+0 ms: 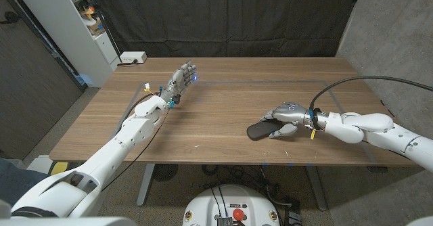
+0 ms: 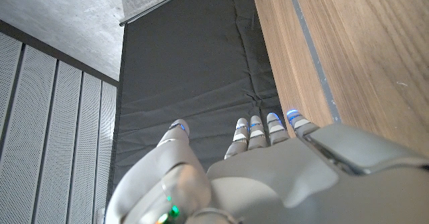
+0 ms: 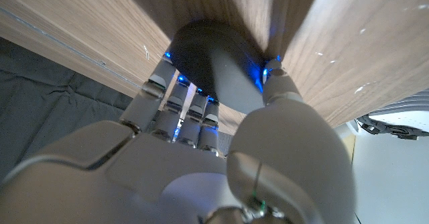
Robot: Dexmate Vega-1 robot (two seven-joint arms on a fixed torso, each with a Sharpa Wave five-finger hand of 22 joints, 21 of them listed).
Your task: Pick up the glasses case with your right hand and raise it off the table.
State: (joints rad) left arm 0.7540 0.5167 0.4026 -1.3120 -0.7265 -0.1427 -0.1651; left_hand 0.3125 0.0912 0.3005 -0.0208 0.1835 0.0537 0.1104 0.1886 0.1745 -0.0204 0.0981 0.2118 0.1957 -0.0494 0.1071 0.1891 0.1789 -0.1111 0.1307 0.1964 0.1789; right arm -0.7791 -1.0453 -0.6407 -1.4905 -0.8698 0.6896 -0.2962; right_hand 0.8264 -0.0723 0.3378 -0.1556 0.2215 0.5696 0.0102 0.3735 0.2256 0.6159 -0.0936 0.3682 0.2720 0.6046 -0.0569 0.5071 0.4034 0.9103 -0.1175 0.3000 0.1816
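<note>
The right hand (image 1: 287, 120) is closed around the case (image 1: 260, 130), a dark, rounded glasses case on the right half of the desk (image 1: 223, 111). In the right wrist view the fingers (image 3: 175, 106) wrap one side of the case (image 3: 214, 63) and the thumb (image 3: 281, 90) presses the other, so the case is grasped between them. In the head view the end of the case sticks out from under the hand toward the desk's middle; whether it is touching the wood or just off it cannot be told. The left hand (image 1: 183, 77) is well apart, over the left half of the desk, fingers stretched out and holding nothing. In its wrist view the left hand (image 2: 268, 170) points toward a dark curtain (image 2: 201, 76) behind the desk edge. A white box (image 1: 132, 58) sits at the far left corner.
</note>
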